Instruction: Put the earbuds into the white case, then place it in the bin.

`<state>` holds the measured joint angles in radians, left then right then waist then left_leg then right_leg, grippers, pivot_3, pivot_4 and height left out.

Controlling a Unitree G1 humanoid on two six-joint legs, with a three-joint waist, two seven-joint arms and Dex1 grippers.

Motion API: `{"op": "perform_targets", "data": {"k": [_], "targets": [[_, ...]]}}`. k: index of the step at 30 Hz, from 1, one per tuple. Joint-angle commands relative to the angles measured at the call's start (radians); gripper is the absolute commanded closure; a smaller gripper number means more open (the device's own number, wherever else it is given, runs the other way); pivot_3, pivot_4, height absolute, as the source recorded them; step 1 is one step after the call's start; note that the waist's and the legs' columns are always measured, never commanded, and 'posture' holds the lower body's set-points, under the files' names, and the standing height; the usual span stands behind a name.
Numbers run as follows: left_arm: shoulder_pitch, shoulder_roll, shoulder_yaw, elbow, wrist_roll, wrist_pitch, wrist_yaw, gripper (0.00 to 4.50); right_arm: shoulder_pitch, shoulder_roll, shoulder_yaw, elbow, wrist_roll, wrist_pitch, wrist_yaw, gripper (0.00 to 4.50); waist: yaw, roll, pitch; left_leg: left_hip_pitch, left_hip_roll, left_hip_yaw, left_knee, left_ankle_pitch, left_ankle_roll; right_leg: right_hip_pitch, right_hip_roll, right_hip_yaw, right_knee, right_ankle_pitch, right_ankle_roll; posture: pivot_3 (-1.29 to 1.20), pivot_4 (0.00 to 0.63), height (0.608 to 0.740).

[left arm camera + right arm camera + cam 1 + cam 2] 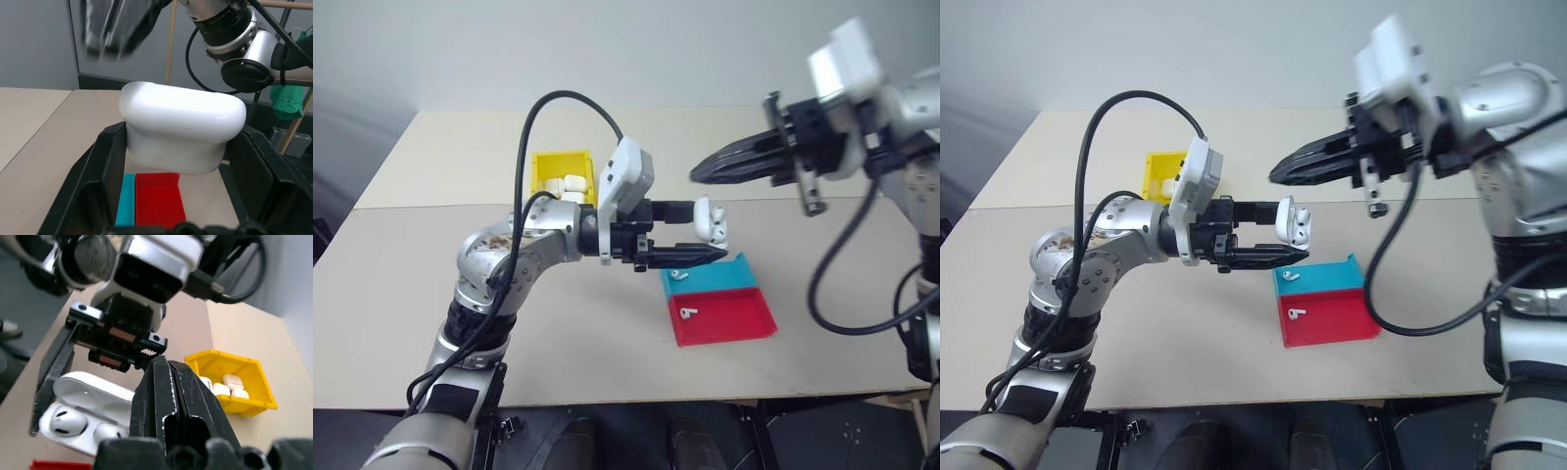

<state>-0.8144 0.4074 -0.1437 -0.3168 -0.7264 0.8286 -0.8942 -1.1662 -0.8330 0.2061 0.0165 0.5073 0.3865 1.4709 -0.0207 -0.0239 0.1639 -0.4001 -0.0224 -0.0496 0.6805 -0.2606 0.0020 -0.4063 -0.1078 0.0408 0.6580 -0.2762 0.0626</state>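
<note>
Centrally, just right of the frame's middle in the head views, the open white case (710, 221) is held above the table (411, 284), clamped between the two fingers of the left gripper (705, 233); the right wrist view shows two earbuds (63, 420) seated in its wells with the lid swung back. Upper right of it, the right gripper (697, 173) hangs close by but apart from it, fingers pressed together and holding nothing. Below the case, lower right of centre, the cyan-and-red tray (729, 318) lies on the table with one loose earbud (677, 276) on its cyan part and another earbud (688, 312) on its red part. Upper left of the case stands the yellow bin (545, 168), holding several closed white cases (570, 185).
</note>
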Motion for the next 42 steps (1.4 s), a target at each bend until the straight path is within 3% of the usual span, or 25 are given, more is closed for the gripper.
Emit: {"op": "perform_targets", "data": {"k": [1,7,16,23,28,31,38,42], "targets": [[-0.005,0.009,0.015,-0.032,-0.014,-0.004,-0.004,1.66,-0.058,0.023,0.026,-0.007,-0.063,-0.074,0.067,4.45,0.001,0.000,0.000,0.000,0.000,0.000,0.000,0.000,0.000,0.000,0.000,0.000,0.001,0.000,0.000,0.00,0.150,0.740],[0.007,0.029,0.034,-0.040,-0.023,-0.005,-0.005,1.66,-0.041,-0.007,0.032,-0.043,-0.075,-0.114,0.142,4.45,0.006,0.000,0.000,-0.002,0.000,-0.001,0.000,0.000,0.000,0.000,0.000,-0.001,0.001,0.000,0.000,0.00,0.150,0.740],[0.020,0.048,0.063,-0.045,-0.035,-0.009,0.008,1.66,0.045,-0.097,-0.037,-0.067,-0.048,-0.123,0.113,4.45,0.003,0.000,0.000,-0.001,0.000,-0.001,0.000,0.000,0.000,0.000,0.000,-0.001,0.001,0.000,0.000,0.00,0.150,0.740],[0.039,0.057,0.097,-0.065,-0.058,-0.001,0.041,1.66,0.221,-0.080,-0.228,-0.168,0.034,0.007,-0.110,4.45,0.005,0.000,0.000,-0.001,0.000,-0.001,0.000,0.000,0.000,0.000,-0.001,-0.001,0.002,0.000,0.000,0.00,0.150,0.740],[0.091,0.072,0.176,-0.055,-0.087,-0.005,0.067,1.66,0.423,-0.094,-0.503,-0.297,0.239,0.240,-0.306,4.45,0.011,0.000,0.000,-0.001,0.000,-0.002,-0.001,0.000,0.000,0.001,-0.001,-0.002,0.001,0.000,0.000,0.00,0.150,0.740],[0.118,0.078,0.236,-0.025,-0.111,-0.016,0.076,1.66,0.524,-0.108,-0.592,-0.373,0.340,0.364,-0.406,4.45,0.011,0.000,0.000,-0.002,0.001,-0.001,0.000,0.000,0.000,0.001,-0.001,-0.001,0.001,0.000,0.000,0.00,0.150,0.740],[0.177,0.157,0.324,0.051,-0.064,-0.058,0.086,1.66,0.767,-0.089,-0.681,-0.540,0.478,0.523,-0.602,4.45,0.004,0.000,0.000,0.002,0.000,0.000,0.000,0.000,0.001,0.002,0.000,0.000,0.000,0.000,0.000,0.00,0.150,0.740],[0.153,0.134,0.298,0.148,0.101,-0.123,0.267,1.66,0.827,-0.041,-0.677,-0.598,0.524,0.520,-0.698,4.45,0.008,0.000,0.000,0.002,-0.001,0.000,0.000,0.000,0.001,0.002,-0.001,0.000,0.000,0.000,0.000,0.00,0.150,0.740]]}}
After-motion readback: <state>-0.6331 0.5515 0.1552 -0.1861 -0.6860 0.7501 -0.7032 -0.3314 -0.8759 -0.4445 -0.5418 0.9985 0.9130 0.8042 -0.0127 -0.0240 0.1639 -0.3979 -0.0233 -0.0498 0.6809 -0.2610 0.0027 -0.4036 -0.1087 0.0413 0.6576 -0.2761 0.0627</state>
